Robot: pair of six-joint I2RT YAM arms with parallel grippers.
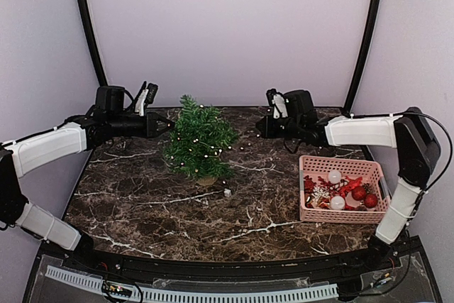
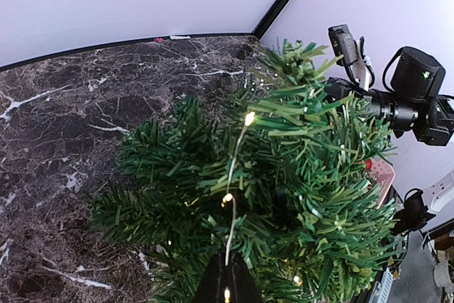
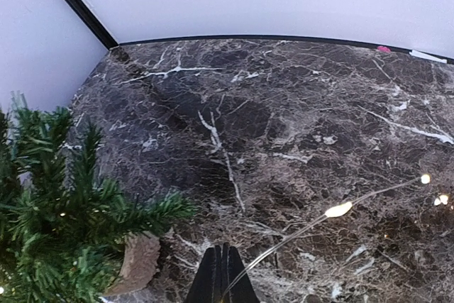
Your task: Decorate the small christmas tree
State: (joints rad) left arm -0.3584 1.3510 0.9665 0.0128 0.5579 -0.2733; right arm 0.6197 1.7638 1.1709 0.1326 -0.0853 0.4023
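Small christmas tree (image 2: 284,196): dense green needles, fills lower right of view. Left gripper (image 2: 227,282): dark fingertips at bottom edge, pressed together on light wire (image 2: 234,164). Wire rises from fingertips into upper branches and carries two lit warm-white bulbs. Right arm (image 2: 415,94): black, beyond tree at upper right, its tip hidden by needles. Pink basket (image 2: 381,175): sliver behind foliage. Table (image 2: 85,118): dark marble, white veins.

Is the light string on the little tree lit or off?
Lit. Bulbs on the light string glow warm white in the small christmas tree.
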